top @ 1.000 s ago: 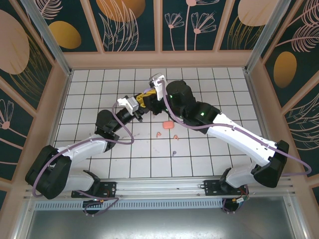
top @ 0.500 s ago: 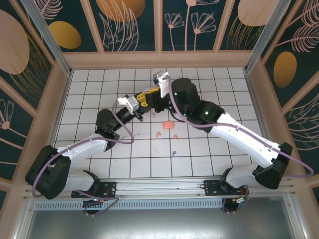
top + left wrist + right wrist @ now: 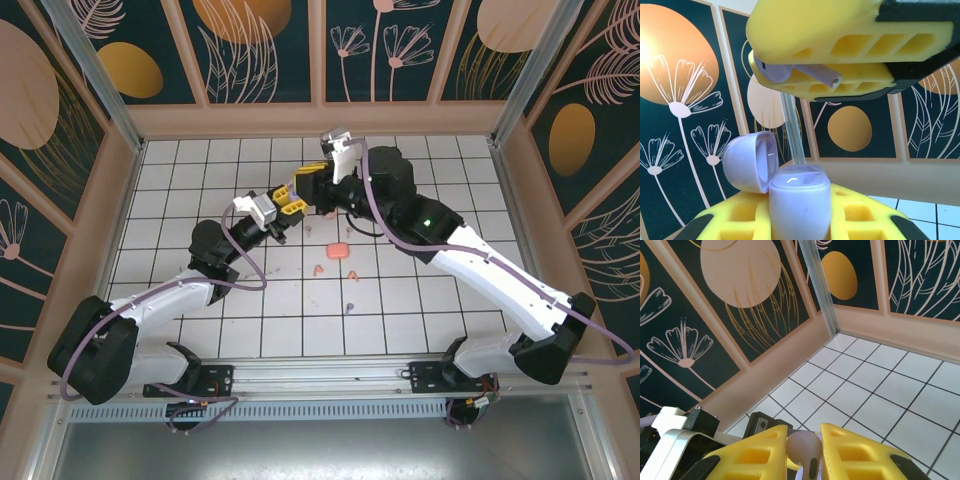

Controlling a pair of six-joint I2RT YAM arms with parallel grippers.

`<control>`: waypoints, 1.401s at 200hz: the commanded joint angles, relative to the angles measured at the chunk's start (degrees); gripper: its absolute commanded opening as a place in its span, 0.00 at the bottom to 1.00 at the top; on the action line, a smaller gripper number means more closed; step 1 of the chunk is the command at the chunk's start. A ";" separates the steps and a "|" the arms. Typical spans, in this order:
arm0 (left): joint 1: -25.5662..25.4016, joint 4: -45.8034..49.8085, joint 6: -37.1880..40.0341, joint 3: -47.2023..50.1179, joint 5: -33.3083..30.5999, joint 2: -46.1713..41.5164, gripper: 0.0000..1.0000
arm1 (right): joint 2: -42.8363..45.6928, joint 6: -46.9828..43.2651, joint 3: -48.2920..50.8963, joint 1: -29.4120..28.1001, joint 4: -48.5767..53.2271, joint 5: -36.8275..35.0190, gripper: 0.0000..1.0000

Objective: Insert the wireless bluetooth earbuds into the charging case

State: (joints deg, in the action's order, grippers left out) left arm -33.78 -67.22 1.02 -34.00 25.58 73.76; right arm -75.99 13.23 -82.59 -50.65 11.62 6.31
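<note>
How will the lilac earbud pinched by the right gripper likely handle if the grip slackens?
The lilac earbud looks smooth and rounded, so it would probably slip or twist in the right gripper. Small beside the yellow fingers, it is likely very light. Its straight stem looks rigid, unlikely to flex.

Upright lilac charging case (image 3: 800, 207) clamped in left gripper (image 3: 800, 222), lid (image 3: 751, 161) flipped open leftward. Above, right gripper (image 3: 807, 75) pinches lilac earbud (image 3: 790, 72), stem pointing right, seemingly clear of the case.
</note>
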 commanded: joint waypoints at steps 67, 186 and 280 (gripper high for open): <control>-0.50 -1.46 -2.25 -2.47 1.20 -1.60 0.00 | 1.84 3.81 3.44 1.70 -6.65 7.67 0.20; -0.44 4.93 -10.86 2.59 -26.72 -4.76 0.00 | 13.96 20.15 25.92 6.29 4.60 -2.31 0.20; -0.50 8.60 -10.66 4.59 -29.82 -10.31 0.00 | -7.32 32.70 30.69 -4.50 10.53 -5.45 0.19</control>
State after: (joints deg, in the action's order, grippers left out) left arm -33.89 -58.67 -8.51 -30.59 -2.46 65.34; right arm -79.33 41.08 -50.28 -53.10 18.76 3.16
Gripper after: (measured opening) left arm 0.219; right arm 0.196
